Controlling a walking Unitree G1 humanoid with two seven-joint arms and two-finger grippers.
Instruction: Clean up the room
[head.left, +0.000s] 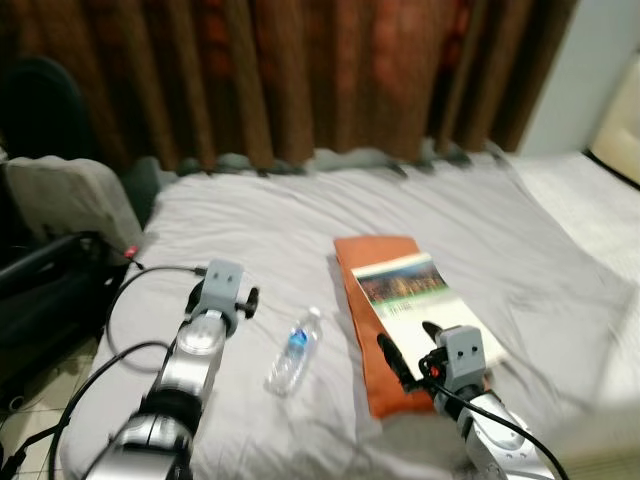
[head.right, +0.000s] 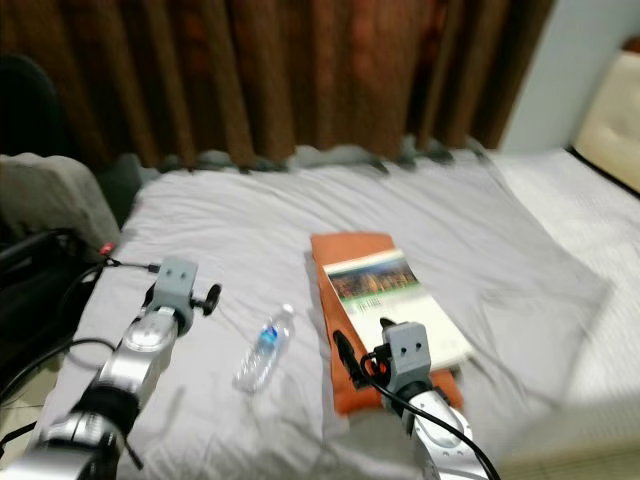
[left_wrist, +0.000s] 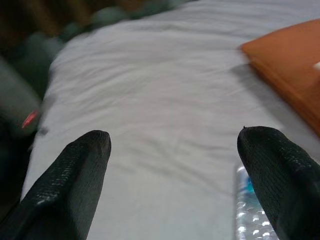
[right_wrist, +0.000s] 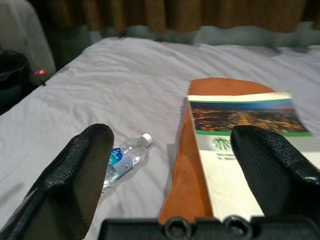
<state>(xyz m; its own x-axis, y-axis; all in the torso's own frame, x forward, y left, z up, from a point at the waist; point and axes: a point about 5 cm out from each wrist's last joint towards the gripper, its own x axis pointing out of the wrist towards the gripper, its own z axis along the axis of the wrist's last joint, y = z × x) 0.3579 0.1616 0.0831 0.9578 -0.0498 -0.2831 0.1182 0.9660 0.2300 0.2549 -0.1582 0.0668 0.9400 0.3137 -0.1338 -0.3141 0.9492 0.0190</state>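
Note:
A clear plastic water bottle with a blue label lies on its side on the grey bed sheet. To its right is a flat orange cushion with a magazine lying on top. My left gripper is open just left of the bottle, low over the sheet. My right gripper is open over the near end of the orange cushion, with the magazine and the bottle ahead of it.
Dark brown curtains hang behind the bed. A draped chair stands at the left, and a black cable runs to my left gripper. White bedding lies at the right. Tiled floor shows at lower left.

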